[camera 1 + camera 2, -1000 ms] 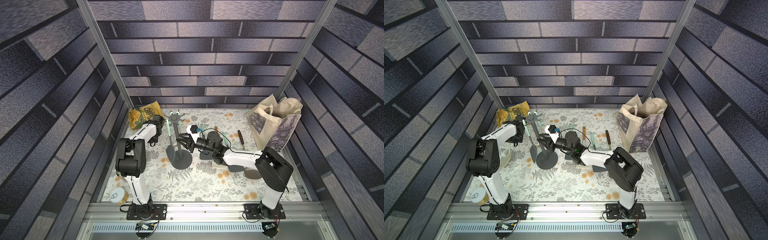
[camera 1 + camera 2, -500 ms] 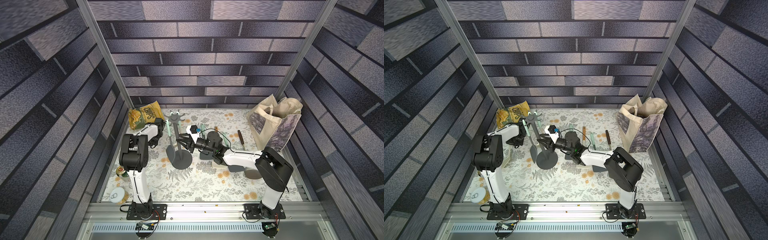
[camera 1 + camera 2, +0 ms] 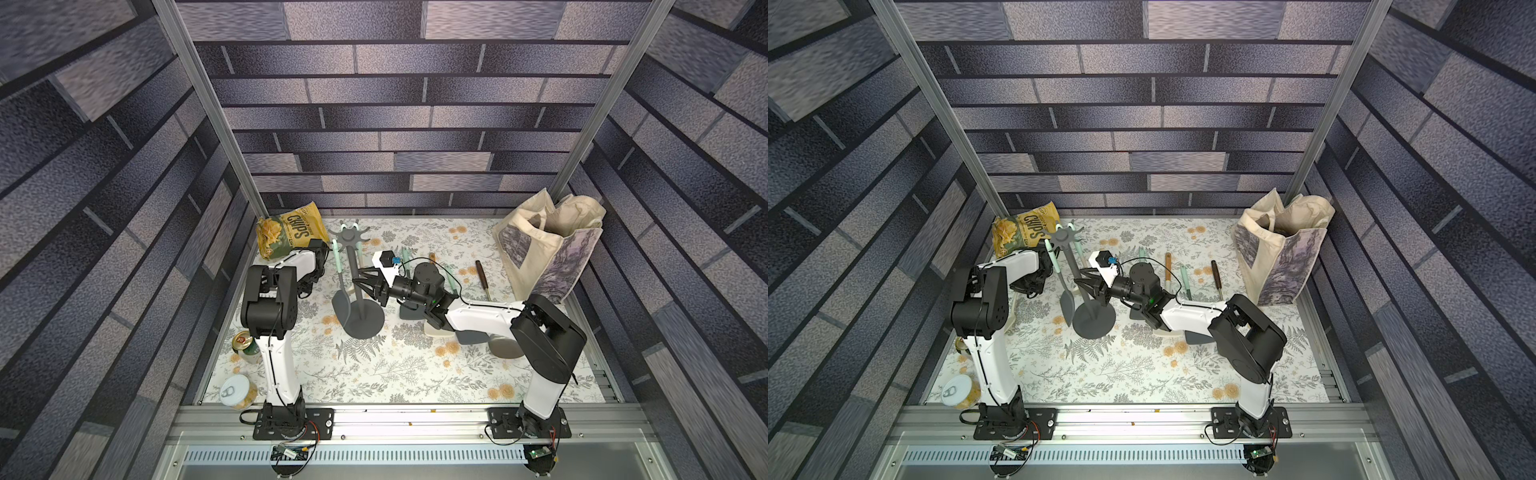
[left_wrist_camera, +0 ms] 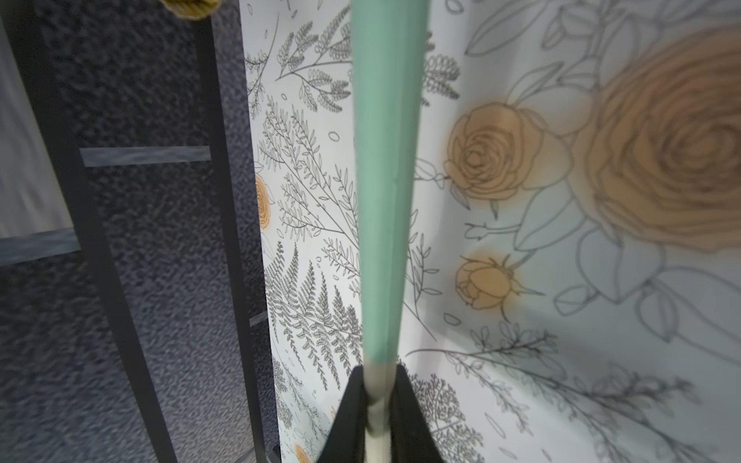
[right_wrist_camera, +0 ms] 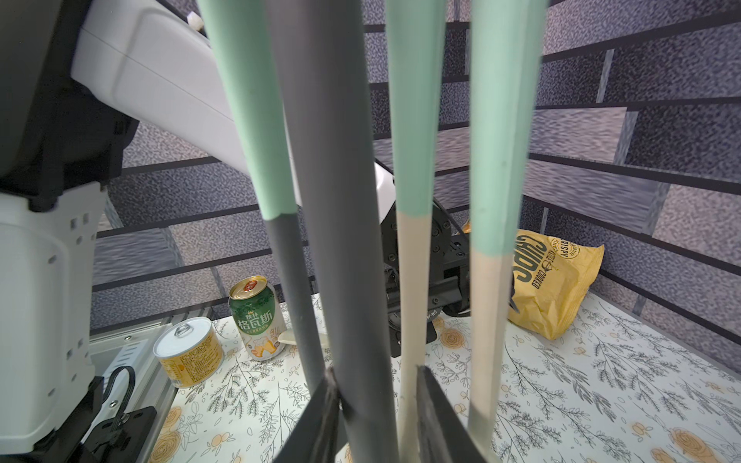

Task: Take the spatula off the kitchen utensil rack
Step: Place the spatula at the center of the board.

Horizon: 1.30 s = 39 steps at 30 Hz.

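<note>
The spatula [image 4: 381, 180] is off the rack [image 3: 366, 322], mint handle pinched in the left gripper [image 4: 379, 405]; the right gripper [image 5: 377, 401] clamps the rack itself. With it already low over the table, the left arm likely must only lower and release it

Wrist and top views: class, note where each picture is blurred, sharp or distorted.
Left wrist view: mint-handled utensil and large rose print are soft, ferns sharper. Right wrist view: kitchen utensil rack pole blurred, beer can crisp. Both top views: wide-angle splays side walls.

The mint handle [image 4: 385, 180] in the left claw [image 4: 379, 373] runs out of frame, its head unseen.
</note>
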Tool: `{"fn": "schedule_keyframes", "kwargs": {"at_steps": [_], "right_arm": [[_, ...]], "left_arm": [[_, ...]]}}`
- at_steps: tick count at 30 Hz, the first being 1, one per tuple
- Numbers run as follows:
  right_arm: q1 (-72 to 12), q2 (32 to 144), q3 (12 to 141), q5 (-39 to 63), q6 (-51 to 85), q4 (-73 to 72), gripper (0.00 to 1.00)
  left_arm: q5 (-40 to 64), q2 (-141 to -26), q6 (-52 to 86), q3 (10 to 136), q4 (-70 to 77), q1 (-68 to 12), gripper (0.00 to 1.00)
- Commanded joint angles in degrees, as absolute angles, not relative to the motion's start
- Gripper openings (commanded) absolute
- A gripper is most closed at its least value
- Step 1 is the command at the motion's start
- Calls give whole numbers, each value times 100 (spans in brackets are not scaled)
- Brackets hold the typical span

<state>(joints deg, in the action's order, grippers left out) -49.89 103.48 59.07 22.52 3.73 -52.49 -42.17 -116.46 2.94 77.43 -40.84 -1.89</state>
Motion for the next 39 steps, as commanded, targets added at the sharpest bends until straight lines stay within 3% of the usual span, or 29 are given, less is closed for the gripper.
{"fn": "schedule_keyframes", "kwargs": {"at_steps": [1, 5, 8, 20, 24, 39], "right_arm": [[-4969, 10213, 5845, 2066, 308, -5115, 34], [-4972, 10204, 5837, 2056, 294, -5082, 34], [-4966, 10212, 5849, 2052, 298, -5079, 34], [-4971, 10213, 5884, 2074, 308, -5028, 34], [-4972, 10204, 5897, 2068, 295, -4993, 35], [-4970, 10230, 6056, 2096, -68, -4627, 35]], "left_arm": [[-4333, -11654, 243, 7781, -4162, -163, 4], [-4245, -11579, 272, 7697, -4043, -167, 6], [-3974, -11424, 292, 7584, -3886, -167, 13], [-3229, -10114, 353, 6809, -2823, -176, 52], [-2924, -9399, 492, 6396, -2344, -137, 54], [240, -6009, 1392, 4132, -29, 185, 56]]}}
